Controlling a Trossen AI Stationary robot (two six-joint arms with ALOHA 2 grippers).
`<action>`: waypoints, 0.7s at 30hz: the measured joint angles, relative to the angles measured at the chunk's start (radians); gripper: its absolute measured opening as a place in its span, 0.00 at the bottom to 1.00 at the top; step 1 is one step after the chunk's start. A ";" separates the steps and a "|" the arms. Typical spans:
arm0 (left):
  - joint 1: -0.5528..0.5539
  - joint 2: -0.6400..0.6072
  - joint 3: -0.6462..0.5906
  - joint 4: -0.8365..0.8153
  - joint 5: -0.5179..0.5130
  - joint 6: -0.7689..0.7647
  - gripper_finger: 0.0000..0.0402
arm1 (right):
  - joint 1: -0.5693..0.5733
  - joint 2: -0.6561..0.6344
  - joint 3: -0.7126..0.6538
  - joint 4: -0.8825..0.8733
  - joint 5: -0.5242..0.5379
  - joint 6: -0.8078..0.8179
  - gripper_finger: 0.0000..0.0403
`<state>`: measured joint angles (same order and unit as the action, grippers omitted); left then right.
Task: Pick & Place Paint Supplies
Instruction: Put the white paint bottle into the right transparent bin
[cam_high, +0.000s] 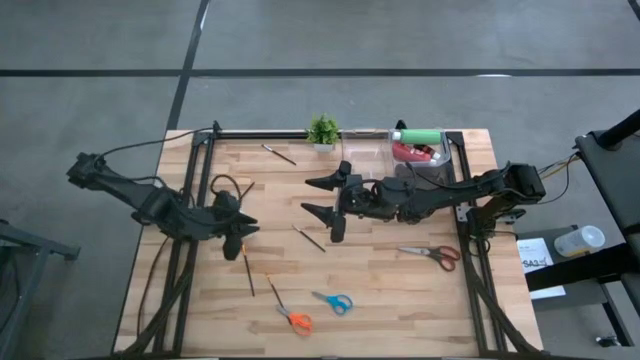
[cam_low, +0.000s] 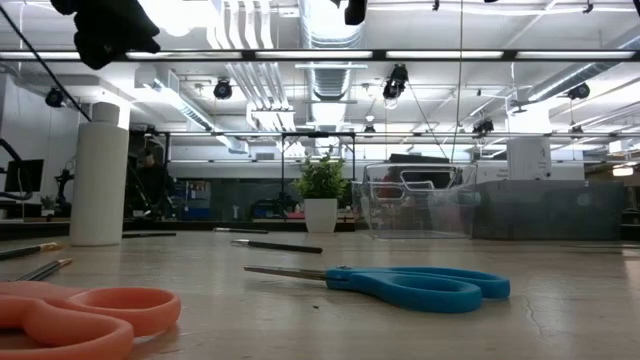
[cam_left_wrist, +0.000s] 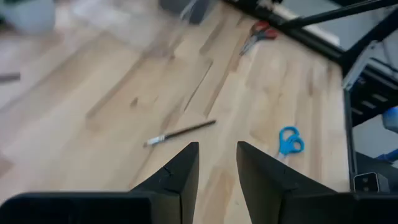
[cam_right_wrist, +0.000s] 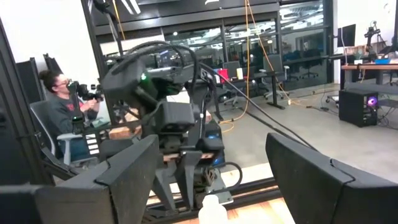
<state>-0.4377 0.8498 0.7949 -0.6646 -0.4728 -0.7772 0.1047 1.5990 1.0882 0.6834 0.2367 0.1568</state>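
We see the left gripper (cam_left_wrist: 216, 169) part open and empty above a brush (cam_left_wrist: 180, 132); the right gripper (cam_high: 322, 198) gapes wide, empty, near the bin (cam_high: 455, 150) holding 2 bottles (cam_high: 417, 137)

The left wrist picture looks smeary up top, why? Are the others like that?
Left wrist view: far table blurs, while the brush and blue scissors stay clearer. Low view: ceiling lights glare; the orange scissors up close look soft. High view: evenly lit.

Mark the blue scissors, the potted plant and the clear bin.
blue scissors (cam_low: 420, 287): low view, on the handle loops.
potted plant (cam_high: 323, 130): high view, on the leaves.
clear bin (cam_low: 415, 205): low view, on its front wall.
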 joint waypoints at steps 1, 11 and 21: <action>0.000 0.017 0.016 -0.022 0.000 -0.039 0.29 | 0.000 0.000 0.000 0.000 0.000 0.000 0.73; 0.001 0.158 0.206 -0.379 -0.013 -0.462 0.29 | 0.000 0.000 0.000 0.000 0.000 0.000 0.73; 0.000 0.253 0.298 -0.638 0.063 -0.762 0.37 | 0.000 0.000 0.000 0.000 0.000 0.000 0.73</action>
<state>-0.4374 1.1029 1.0931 -1.3030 -0.4096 -1.5389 0.1047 1.5990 1.0882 0.6834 0.2367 0.1569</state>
